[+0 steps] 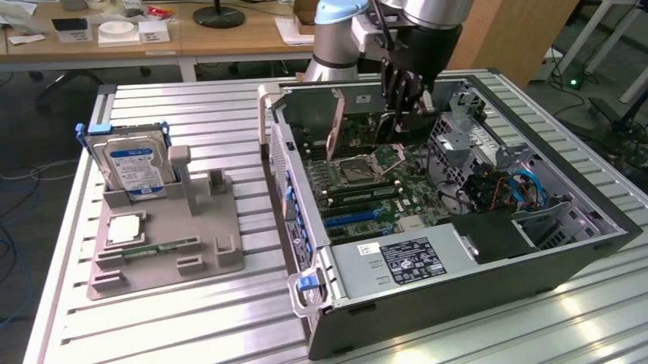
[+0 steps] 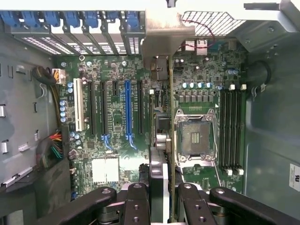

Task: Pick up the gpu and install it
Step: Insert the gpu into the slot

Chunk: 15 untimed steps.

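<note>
My gripper (image 1: pixel 405 106) hangs over the open computer case (image 1: pixel 567 254), shut on the gpu (image 1: pixel 357 125). The gpu is a thin card with a dark face, held upright on edge above the motherboard (image 1: pixel 375 189). In the wrist view the gpu (image 2: pixel 170 108) runs edge-on between the expansion slots and the CPU socket (image 2: pixel 196 136). Its pale metal bracket (image 2: pixel 164 37) hangs short of the case's rear slot openings. My gripper (image 2: pixel 164 204) clamps it, with a black finger (image 2: pixel 136 206) on each side. The long blue slot (image 2: pixel 127 110) lies a little to one side of the card.
A grey fixture (image 1: pixel 167 243) on the slatted table at the exterior view's left holds an upright hard drive (image 1: pixel 132 167), a processor chip (image 1: pixel 124 227) and a green memory stick (image 1: pixel 157 248). The power supply (image 1: pixel 405 262) lies along the case's near side, the drive cage and blue cables (image 1: pixel 526 189) at its right end.
</note>
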### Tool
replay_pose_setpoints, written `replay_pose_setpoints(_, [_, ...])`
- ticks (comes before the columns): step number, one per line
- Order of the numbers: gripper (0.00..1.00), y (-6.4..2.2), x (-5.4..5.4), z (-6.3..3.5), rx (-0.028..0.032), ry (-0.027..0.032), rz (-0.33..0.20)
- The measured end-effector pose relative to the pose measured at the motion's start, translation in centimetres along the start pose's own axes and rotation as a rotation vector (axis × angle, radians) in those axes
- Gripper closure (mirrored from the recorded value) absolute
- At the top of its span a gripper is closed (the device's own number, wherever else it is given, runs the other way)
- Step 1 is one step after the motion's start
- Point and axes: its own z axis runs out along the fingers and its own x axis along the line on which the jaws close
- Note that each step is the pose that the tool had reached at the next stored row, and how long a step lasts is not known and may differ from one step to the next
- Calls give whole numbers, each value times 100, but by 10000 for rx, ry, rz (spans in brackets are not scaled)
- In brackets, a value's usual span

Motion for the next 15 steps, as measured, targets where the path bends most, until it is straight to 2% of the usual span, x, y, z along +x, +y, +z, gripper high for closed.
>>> replay_pose_setpoints(15, [72, 8, 14, 272, -4, 0, -1])
